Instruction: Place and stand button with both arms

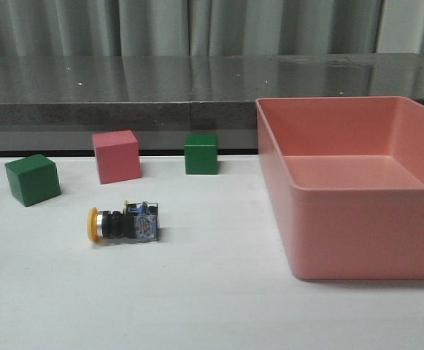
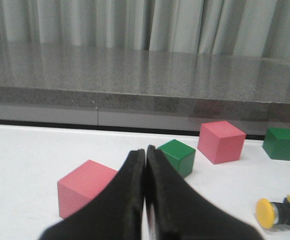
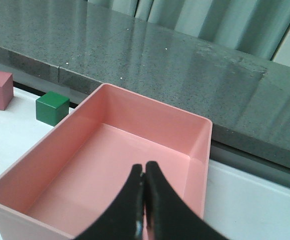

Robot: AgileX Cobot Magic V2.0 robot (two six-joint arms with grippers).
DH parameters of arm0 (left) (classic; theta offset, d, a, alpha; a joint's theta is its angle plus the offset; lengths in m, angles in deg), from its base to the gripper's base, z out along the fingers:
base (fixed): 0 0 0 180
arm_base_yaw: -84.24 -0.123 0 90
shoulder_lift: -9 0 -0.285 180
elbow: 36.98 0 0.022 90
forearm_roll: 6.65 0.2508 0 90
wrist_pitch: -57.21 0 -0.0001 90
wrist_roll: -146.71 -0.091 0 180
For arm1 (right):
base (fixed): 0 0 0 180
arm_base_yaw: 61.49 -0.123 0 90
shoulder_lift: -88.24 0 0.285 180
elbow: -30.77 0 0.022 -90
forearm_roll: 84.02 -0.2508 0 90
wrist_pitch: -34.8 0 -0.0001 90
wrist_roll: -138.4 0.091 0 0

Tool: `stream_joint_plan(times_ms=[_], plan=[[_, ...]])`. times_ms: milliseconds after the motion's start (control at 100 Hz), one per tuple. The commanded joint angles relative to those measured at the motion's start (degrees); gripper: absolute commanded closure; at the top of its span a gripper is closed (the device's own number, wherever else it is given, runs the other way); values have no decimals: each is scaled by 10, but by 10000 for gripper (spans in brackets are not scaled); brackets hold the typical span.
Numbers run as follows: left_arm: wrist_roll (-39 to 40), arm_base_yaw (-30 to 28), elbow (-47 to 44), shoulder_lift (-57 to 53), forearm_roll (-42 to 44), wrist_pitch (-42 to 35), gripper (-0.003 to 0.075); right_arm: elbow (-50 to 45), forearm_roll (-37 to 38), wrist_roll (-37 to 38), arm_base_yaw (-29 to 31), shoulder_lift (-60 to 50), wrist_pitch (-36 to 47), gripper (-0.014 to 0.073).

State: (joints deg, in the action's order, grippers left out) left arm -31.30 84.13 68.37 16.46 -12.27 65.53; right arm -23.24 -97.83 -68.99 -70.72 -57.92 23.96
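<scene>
White table (image 1: 212, 306), button (image 1: 122, 223) lying sideways, left gripper (image 2: 145, 165) and right gripper (image 3: 144, 177) closed, empty

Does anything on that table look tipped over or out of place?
Yes: the button lies on its side on the table, yellow cap pointing left, in front of the pink cube. It isn't standing. The cubes and pink bin look fine.

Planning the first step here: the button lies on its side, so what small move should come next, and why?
Probably open the left pincer and ease it toward the button. The button lies on its side with nothing gripping it, and shows near that pincer in the left wrist view. Both pincers look shut and empty; the right pincer hangs over the pink bin, away from it.
</scene>
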Motion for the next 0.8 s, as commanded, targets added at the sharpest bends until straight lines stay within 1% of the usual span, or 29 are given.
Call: stream_joint_plan(times_ms=[0, 60, 200, 390, 460, 530, 610, 640, 660, 670, 720, 730, 740, 780, 790], plan=[[5, -1, 66, 0, -21, 11, 739, 16, -6, 1, 3, 1, 41, 703], [5, -1, 109, 18, -21, 39, 739, 16, -6, 1, 3, 1, 41, 703], [5, -1, 201, 88, -24, 73, 739, 16, -6, 1, 3, 1, 41, 703], [5, -1, 299, 221, -28, 128, 739, 16, -6, 1, 3, 1, 41, 703], [2, -1, 324, 271, -28, 131, 738, 16, -6, 1, 3, 1, 41, 703], [-20, -1, 341, 321, -28, 125, 738, 16, -6, 1, 3, 1, 41, 703], [-65, -1, 358, 373, -29, 119, 723, 16, -6, 1, 3, 1, 41, 703], [-74, 0, 363, 391, -30, 114, 702, 16, -6, 1, 3, 1, 41, 703], [-87, 1, 365, 404, -30, 109, 671, 16, -6, 1, 3, 1, 41, 703], [-90, 1, 366, 408, -31, 107, 671, 16, -6, 1, 3, 1, 41, 703], [-114, 6, 370, 436, -33, 91, 590, 16, -6, 1, 3, 1, 41, 703], [-121, 8, 371, 444, -33, 86, 546, 16, -6, 1, 3, 1, 41, 703], [-125, 10, 371, 447, -33, 85, 546, 16, -6, 1, 3, 1, 41, 703], [-147, 19, 374, 468, -33, 72, 442, 16, -6, 1, 3, 1, 41, 703], [-155, 23, 374, 474, -33, 67, 405, 16, -6, 1, 3, 1, 41, 703]])
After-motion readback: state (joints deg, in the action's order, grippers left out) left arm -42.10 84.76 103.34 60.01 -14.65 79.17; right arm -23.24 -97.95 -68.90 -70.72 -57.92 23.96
